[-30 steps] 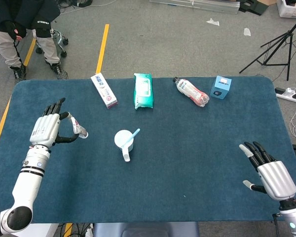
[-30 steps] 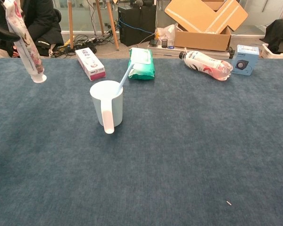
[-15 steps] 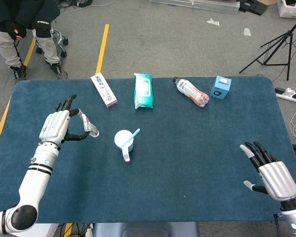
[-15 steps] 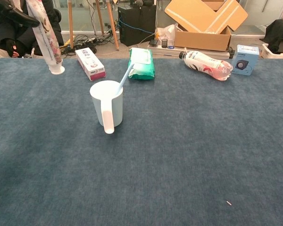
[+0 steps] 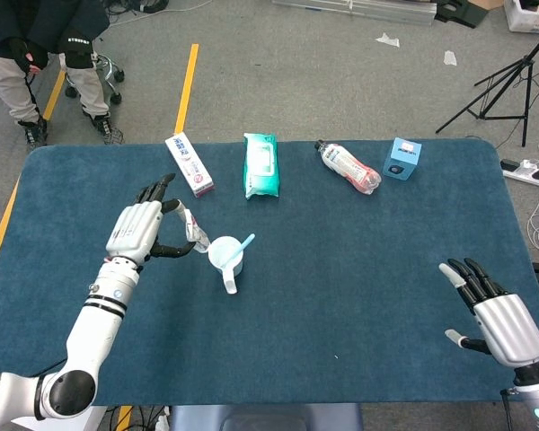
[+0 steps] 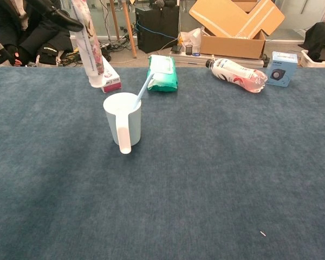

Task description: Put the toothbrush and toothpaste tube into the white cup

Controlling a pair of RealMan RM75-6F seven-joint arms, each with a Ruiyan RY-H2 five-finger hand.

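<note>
One white cup point(image 5: 225, 254), one toothbrush point(image 5: 242, 245) standing in it and one toothpaste tube point(image 5: 194, 232) are seen. The tube is pinched cap-down by the left hand point(image 5: 137, 230), just left of the cup. The right hand point(image 5: 494, 315) is held empty, fingers spread. A toothpaste box point(image 5: 189, 164), wipes pack point(image 5: 260, 164), bottle point(image 5: 348, 167) and blue box point(image 5: 402, 159) lie beyond.

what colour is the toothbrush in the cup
Light blue toothbrush, clearest in the chest view.

Blue toothbrush point(image 5: 243, 244) standing in white handled cup point(image 5: 225, 255) mid-desk, pink-patterned toothpaste tube point(image 6: 89, 46) held just left of cup, boxed toothpaste carton point(image 5: 189, 164) behind.
</note>
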